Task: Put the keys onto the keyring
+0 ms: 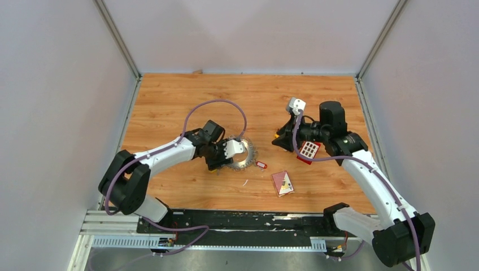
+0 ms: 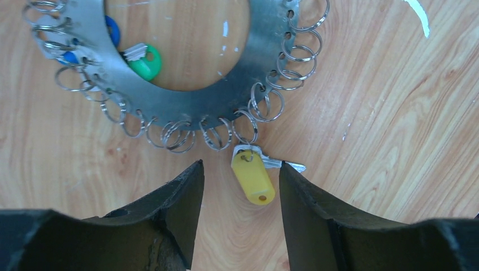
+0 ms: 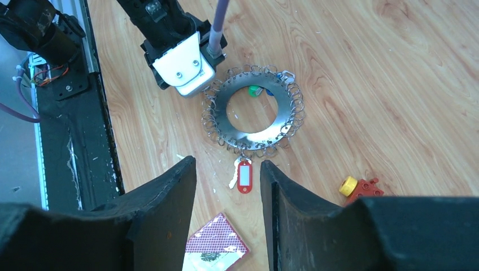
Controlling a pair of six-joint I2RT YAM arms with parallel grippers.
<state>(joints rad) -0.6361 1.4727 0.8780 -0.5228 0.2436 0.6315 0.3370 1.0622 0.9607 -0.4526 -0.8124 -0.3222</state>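
Left claw (image 2: 240, 165) and right claw (image 3: 227, 162) both released; yellow-tagged key (image 2: 252, 178) looks light, slippery, so pinch its stiff plastic tag beside the keyring (image 2: 271, 51).

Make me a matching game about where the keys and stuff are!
Things:
1. yellow plastic key tag
2. green round plastic key head
3. red plastic key tag
4. red patterned flat box

Places:
A. inside the flat silver metal ring's hole
B. lying alone, away from the ring
C. between the left gripper's open fingers
D. at the ring's rim, toward the right arm

Pairs: 1-C, 2-A, 3-D, 4-B
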